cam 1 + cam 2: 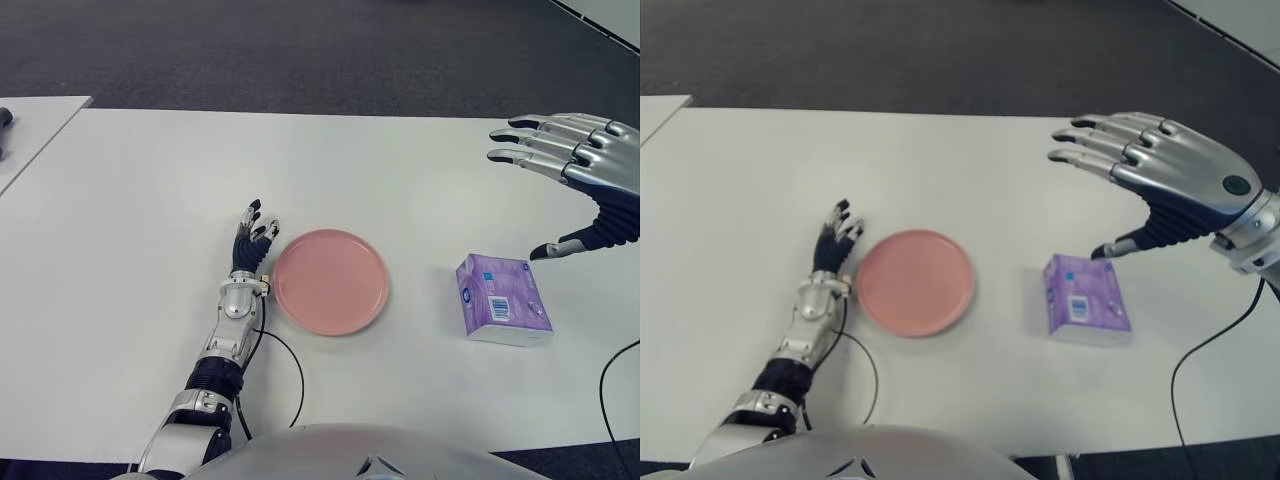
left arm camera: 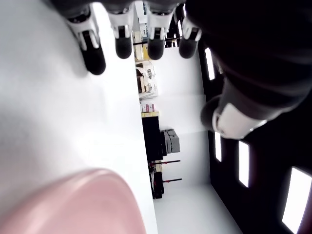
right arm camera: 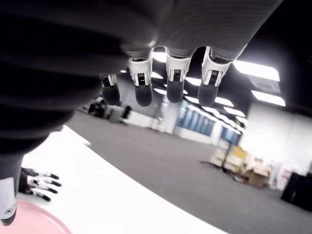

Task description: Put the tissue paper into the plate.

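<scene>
Tissue paper pack [image 1: 503, 300], purple and film-wrapped, lay flat on the white table [image 1: 130, 210], right of the pink plate [image 1: 330, 281] and apart from it. Hovered above and beyond it: right hand [image 1: 1160, 180], fingers spread, thumb tip near the pack's far edge, gripping nothing. Judged light, soft-sided and slick; best pinched across its short sides. Plate round, smooth, shallow-rimmed. Left hand [image 1: 250, 240] just left of the plate, fingers extended, idle.

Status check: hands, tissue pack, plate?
Right hand open, raised above tissue pack. Left hand open beside pink plate. Pack on table, right of plate. Path clear.
</scene>
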